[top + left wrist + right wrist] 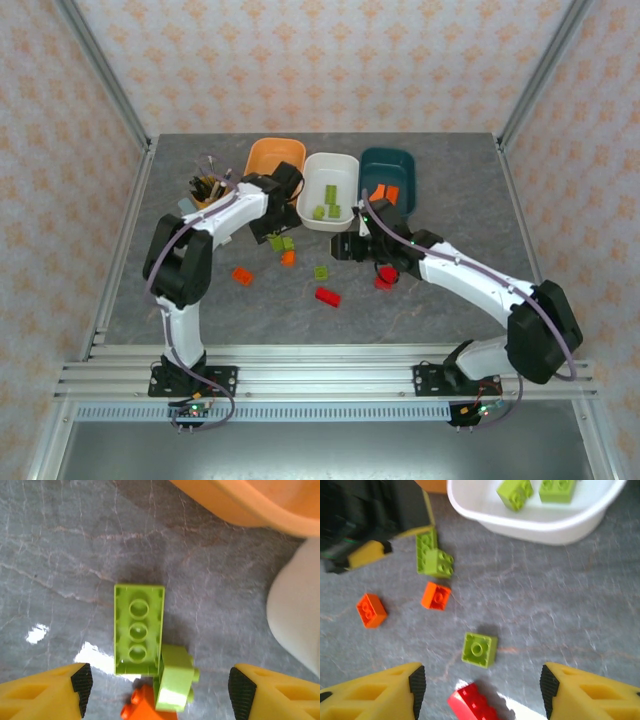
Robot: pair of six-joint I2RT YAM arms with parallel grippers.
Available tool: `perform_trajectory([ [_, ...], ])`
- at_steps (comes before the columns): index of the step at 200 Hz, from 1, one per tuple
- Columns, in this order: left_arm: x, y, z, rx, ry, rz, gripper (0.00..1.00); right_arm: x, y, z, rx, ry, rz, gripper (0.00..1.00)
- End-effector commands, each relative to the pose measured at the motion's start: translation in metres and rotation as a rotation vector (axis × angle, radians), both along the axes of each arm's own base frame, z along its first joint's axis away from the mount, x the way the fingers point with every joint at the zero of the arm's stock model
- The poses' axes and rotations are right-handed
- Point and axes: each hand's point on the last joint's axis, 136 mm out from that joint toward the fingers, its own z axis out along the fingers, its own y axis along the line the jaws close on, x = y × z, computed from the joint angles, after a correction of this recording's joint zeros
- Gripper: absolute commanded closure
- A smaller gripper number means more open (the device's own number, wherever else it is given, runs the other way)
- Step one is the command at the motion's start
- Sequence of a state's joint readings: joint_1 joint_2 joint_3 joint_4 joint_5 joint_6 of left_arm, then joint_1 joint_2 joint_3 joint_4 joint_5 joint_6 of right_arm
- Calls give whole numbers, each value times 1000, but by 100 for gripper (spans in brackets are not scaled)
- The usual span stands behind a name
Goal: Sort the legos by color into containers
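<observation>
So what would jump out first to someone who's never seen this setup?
Probably the orange tub, white tub and dark teal tub in a row at the far side of the grey tabletop, with lime bricks lying in the white one. Then the left arm and right arm reaching over the loose bricks nearer the front, the left gripper open above a long lime brick.
</observation>
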State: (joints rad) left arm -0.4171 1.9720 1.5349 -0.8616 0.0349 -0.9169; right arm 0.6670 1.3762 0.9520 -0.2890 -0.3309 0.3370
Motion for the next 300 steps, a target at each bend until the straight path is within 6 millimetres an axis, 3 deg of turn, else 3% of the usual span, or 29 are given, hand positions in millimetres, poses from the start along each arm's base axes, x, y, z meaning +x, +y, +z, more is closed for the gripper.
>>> perform_trajectory([
  [1,-13,24,-5,125,66,65,25,13,9,26,51,-63,-19,34],
  [75,-2,20,-38,108,70,80,28,21,20,48,137,-63,-45,33],
  [107,2,22,-46,108,69,81,38,22,21,57,136,-72,-37,33],
  [165,2,22,-56,89,50,62,59,19,19,53,124,-53,-42,33],
  [195,-2,23,-58,86,39,57,64,18,17,53,117,-52,-46,34],
  [234,-6,27,-44,95,13,39,65,19,15,53,113,-48,-55,34],
  [271,-17,31,-15,104,-5,9,65,23,8,65,115,-75,-93,35],
  [276,-17,30,1,95,-35,2,65,24,6,67,116,-80,-102,35],
  [300,-19,25,33,65,-74,-36,65,32,-8,77,136,-93,-170,36],
])
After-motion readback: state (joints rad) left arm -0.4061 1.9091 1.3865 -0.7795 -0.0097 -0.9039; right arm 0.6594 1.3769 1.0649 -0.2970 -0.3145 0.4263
